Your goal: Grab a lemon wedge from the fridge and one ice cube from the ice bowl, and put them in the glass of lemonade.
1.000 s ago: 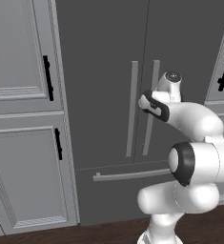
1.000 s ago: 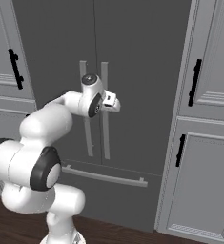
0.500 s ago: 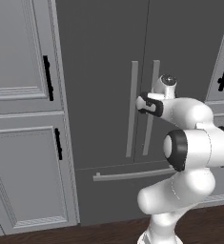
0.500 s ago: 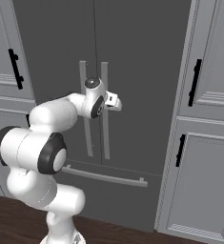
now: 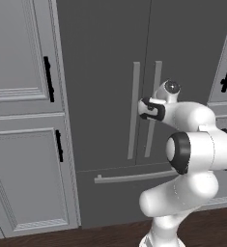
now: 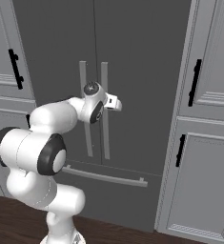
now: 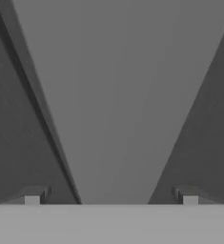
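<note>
The room is a kitchen with a dark wood floor point(image 5: 105, 235) and a wall of tall grey doors. The big thing to go by is the fridge point(image 5: 105, 58), which is dark grey, has two doors that are both shut, and stands in the middle. To the left of the fridge are pale grey cabinets point(image 5: 18, 144), one above the other, each with a short black handle point(image 5: 48, 79) near the edge closest to the fridge. On the fridge itself, two long light grey bar handles point(image 5: 134, 111) run up and down, side by side where the two doors meet. Below them is the fridge's drawer with a long flat bar point(image 5: 134, 177) going across. The white robot arm point(image 5: 197, 144) stands in front of the fridge and reaches up to the bar handles. Its gripper point(image 5: 145, 108) is right at the handles, about halfway up them, in the left base view, and the gripper point(image 6: 114, 102) shows up against the right bar in the right base view. In the hand view a wide light grey bar point(image 7: 118, 100) fills the space ahead, and the two small fingertips point(image 7: 32, 199) stand far apart, one on each side of it. The jaws are spread as wide as they go and hold nothing. I cannot tell if they touch the bar. To the right of the fridge are more pale grey cabinets point(image 6: 204, 181) with black handles point(image 6: 195, 82).
</note>
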You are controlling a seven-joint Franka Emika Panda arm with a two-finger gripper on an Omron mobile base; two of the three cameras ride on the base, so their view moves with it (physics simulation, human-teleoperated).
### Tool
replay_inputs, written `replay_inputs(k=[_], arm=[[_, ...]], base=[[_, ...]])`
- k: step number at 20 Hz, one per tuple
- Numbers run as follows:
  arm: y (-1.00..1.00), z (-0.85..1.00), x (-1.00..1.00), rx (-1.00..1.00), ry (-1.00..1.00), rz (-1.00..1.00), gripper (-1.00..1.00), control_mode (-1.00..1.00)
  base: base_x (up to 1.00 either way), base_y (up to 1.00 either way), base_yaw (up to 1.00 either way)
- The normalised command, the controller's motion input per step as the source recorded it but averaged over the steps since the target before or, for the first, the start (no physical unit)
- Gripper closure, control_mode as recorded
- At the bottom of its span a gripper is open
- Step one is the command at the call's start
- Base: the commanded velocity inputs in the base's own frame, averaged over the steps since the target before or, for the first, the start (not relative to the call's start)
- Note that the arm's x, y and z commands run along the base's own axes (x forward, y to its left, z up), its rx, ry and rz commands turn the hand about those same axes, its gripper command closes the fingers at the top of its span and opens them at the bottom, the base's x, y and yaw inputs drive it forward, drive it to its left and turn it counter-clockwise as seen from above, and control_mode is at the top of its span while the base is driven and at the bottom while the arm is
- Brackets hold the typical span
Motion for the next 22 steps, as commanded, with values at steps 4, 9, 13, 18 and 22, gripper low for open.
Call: replay_inputs(k=[4,9,13,18,22], arm=[[0.00,-0.02,0.35,0.00,0.00,0.00,-1.00,-1.00],[0.00,0.00,0.33,0.00,0.00,0.00,1.00,-1.00],[0.00,0.00,0.30,0.00,0.00,0.00,1.00,-1.00],[-0.08,0.00,0.12,0.00,0.00,0.00,1.00,-1.00],[-0.52,0.00,-0.04,0.00,0.00,-0.01,1.00,-1.00]], base=[[0.00,0.00,0.00],[0.00,0.00,0.00],[0.00,0.00,0.00],[0.00,0.00,0.00],[0.00,0.00,0.00]])
